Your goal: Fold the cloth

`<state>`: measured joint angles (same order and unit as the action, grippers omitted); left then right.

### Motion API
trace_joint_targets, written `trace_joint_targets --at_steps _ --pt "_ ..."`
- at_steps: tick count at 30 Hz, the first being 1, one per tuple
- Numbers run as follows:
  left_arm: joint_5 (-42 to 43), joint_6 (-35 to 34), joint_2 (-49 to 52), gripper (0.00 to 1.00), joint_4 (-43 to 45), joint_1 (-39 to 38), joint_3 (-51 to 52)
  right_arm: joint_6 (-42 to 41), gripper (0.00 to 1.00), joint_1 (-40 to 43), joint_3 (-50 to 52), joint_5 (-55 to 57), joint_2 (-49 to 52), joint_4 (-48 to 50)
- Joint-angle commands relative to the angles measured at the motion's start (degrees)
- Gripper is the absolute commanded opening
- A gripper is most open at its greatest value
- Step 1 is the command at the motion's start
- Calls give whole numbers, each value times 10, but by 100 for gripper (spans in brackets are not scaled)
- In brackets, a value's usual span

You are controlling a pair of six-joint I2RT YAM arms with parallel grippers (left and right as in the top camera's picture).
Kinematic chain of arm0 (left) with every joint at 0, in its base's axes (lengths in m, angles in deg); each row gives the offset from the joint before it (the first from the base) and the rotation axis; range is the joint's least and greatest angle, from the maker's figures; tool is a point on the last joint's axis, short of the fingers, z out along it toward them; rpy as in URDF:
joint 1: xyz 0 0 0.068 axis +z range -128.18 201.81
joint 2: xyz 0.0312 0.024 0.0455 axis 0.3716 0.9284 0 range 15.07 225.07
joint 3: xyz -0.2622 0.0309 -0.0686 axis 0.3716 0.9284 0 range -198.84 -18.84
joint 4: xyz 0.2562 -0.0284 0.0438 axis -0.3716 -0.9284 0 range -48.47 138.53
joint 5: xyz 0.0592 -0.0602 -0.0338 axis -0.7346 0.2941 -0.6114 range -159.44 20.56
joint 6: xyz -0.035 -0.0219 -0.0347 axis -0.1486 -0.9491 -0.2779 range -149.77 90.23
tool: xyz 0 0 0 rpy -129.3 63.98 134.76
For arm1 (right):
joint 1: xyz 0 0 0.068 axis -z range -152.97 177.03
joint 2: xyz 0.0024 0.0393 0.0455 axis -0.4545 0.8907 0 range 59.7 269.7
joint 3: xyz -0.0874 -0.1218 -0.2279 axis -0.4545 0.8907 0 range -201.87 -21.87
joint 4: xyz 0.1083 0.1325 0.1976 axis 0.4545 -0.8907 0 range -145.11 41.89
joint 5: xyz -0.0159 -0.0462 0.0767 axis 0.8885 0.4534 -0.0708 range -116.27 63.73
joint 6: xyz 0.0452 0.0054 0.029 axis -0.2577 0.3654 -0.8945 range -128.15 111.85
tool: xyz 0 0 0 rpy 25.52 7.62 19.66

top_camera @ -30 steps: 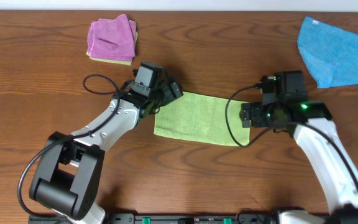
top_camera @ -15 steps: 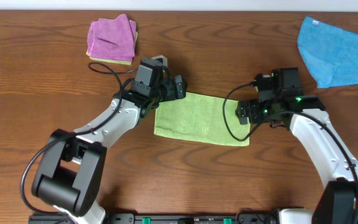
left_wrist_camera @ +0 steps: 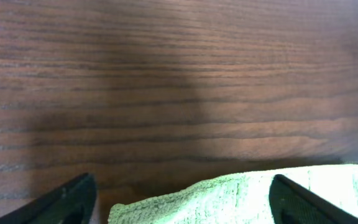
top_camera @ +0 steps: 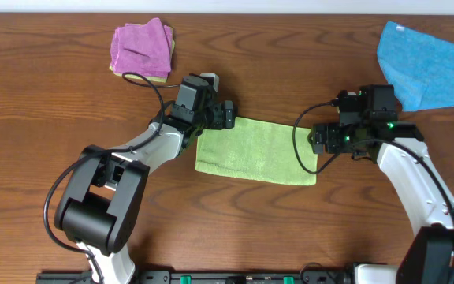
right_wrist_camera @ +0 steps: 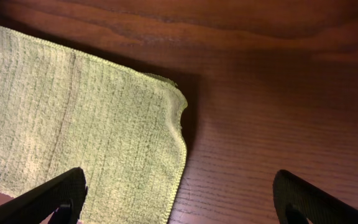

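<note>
While the cloth has not stirred over the last second, both arms have shifted: my left hand has slid along to its far left corner, and my right hand has edged off its right end. Both hands gape wide and hold nothing. I read that as one fold laid down and another being lined up. It lies mid-surface as a flat lime-green strip, its layers slightly uneven at the right corner.

Table w/ cloth, pink cloth, blue cloth
</note>
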<state>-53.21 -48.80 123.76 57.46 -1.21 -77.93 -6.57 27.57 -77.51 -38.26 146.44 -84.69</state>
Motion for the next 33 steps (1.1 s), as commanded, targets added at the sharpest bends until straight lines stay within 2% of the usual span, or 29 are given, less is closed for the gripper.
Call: trace_joint_targets --at_steps 1,14,21,23,24,25,28,29,30,31,32,33 --pt "-1 6 7 98 -3 3 0 8 96 6 2 -5 -1 0" --pt "-14 6 12 93 -21 1 0 8 98 6 2 -5 -1 11" --pt "2 -30 39 92 -3 1 0 8 98 8 2 -5 -1 13" --pt "2 -34 39 83 13 1 0 6 98 9 2 -5 -1 13" --pt "2 -39 39 71 20 1 0 6 98 10 2 -5 -1 13" --pt "1 -46 39 63 21 1 0 6 98 11 2 -5 -1 13" --pt "1 -62 39 57 20 1 0 6 98 11 2 -5 -1 13" --pt "1 -63 39 35 19 1 0 6 98 10 2 -5 -1 13" --pt "1 -63 39 31 18 1 0 6 98 10 2 -5 -1 13" --pt "1 -63 39 34 16 1 0 6 98 11 2 -5 -1 13" --pt "1 -63 39 45 15 1 0 6 99 11 2 -5 -1 13" --pt "1 -63 39 78 11 1 0 6 99 11 2 -5 -1 13"
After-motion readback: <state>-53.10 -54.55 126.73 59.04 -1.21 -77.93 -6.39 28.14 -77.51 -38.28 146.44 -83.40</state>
